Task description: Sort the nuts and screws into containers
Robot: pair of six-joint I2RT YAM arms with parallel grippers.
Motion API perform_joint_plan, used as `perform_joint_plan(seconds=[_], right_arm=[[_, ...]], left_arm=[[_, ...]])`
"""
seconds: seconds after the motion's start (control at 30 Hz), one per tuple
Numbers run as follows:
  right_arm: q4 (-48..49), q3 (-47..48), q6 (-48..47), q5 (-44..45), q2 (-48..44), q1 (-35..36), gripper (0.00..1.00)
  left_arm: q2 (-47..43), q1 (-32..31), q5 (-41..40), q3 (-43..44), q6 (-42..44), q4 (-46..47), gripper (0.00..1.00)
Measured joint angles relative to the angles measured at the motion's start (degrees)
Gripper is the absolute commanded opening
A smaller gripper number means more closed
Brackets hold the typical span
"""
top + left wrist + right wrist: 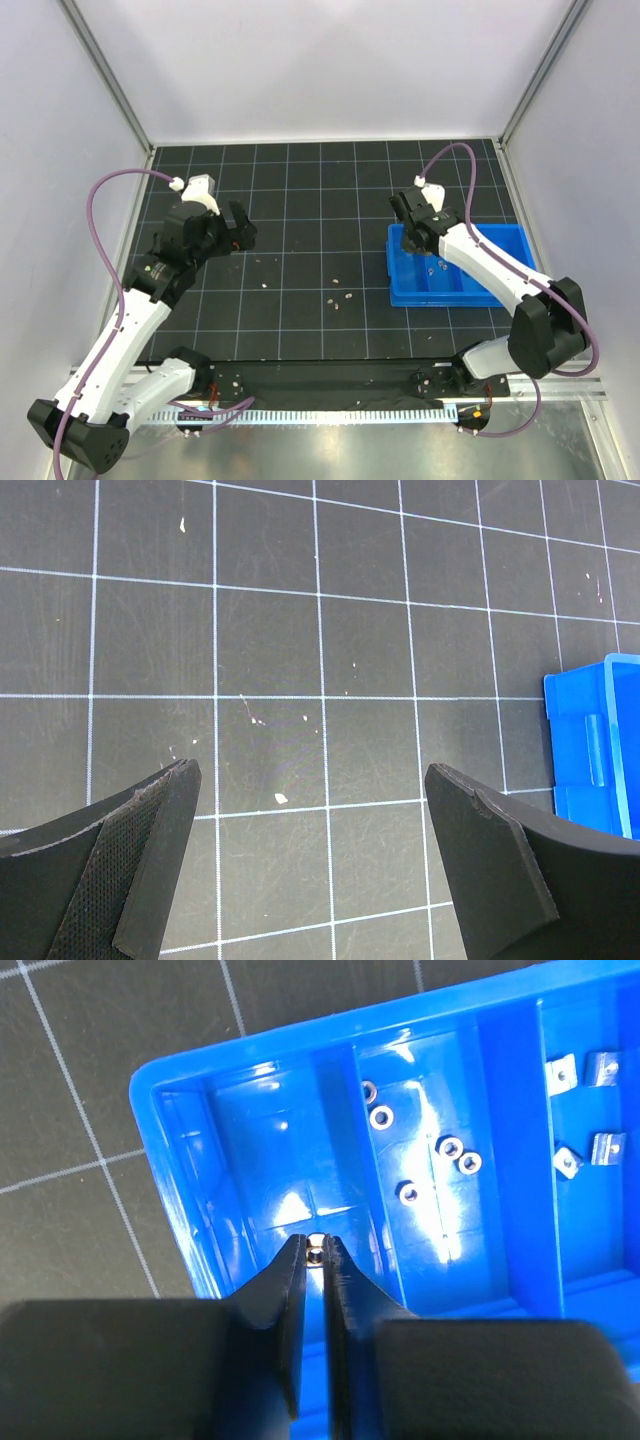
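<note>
Right gripper: jaws nearly shut, pinching one small silvery nut at the tips, over the end compartment of the blue tray. That compartment looks bare below it. The middle compartment holds ring nuts, the third holds square nuts.

Left gripper: spread wide, holding nothing, hanging over the black grid counter well left of the tray.

Loose bits are scattered mid-counter between the arms, too small to tell screws from nuts. Plain white walls with metal corner posts enclose the counter.
</note>
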Motion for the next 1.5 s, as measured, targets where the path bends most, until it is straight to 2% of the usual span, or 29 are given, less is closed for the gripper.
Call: perform_joint_plan(seconds=[0.07,0.17,0.33,0.4,0.57,0.7,0.8,1.0,1.5], right_arm=[[-0.1,0.0,0.0,-0.6,0.2,0.0,0.46],[-1.5,1.4,-0.4,-1.4,0.2,0.0,0.55],[-3.3,5.5,0.0,-1.6,-1.3,2.3,0.6],[-3.4,6.8,0.8,-1.2,-2.3,6.1,0.61],[-1.5,10.3,3.4,-1.2,0.0,20.8,0.59],[2.5,10.0,4.0,-3.3,6.4,26.1,0.52],[5.3,7.3,3.9,-5.4,11.8,26.8,0.49],[5.6,1.9,6.9,-7.0,14.1,26.8,0.47],[9.5,-3.8,27.6,-4.6,14.1,26.8,0.45]], left_arm=[[0.0,0.0,0.0,0.0,0.0,0.0,1.0],[0.0,0.0,0.0,0.0,0.0,0.0,1.0],[0.0,0.0,0.1,0.0,0.0,0.0,1.0],[0.0,0.0,0.2,0.0,0.0,0.0,1.0],[0.0,0.0,0.4,0.0,0.0,0.0,1.0],[0.0,0.0,0.4,0.0,0.0,0.0,1.0],[-0.1,0.0,0.4,0.0,0.0,0.0,1.0],[-0.2,0.0,0.4,0.0,0.0,0.0,1.0],[-0.6,0.0,0.4,0.0,0.0,0.0,1.0]])
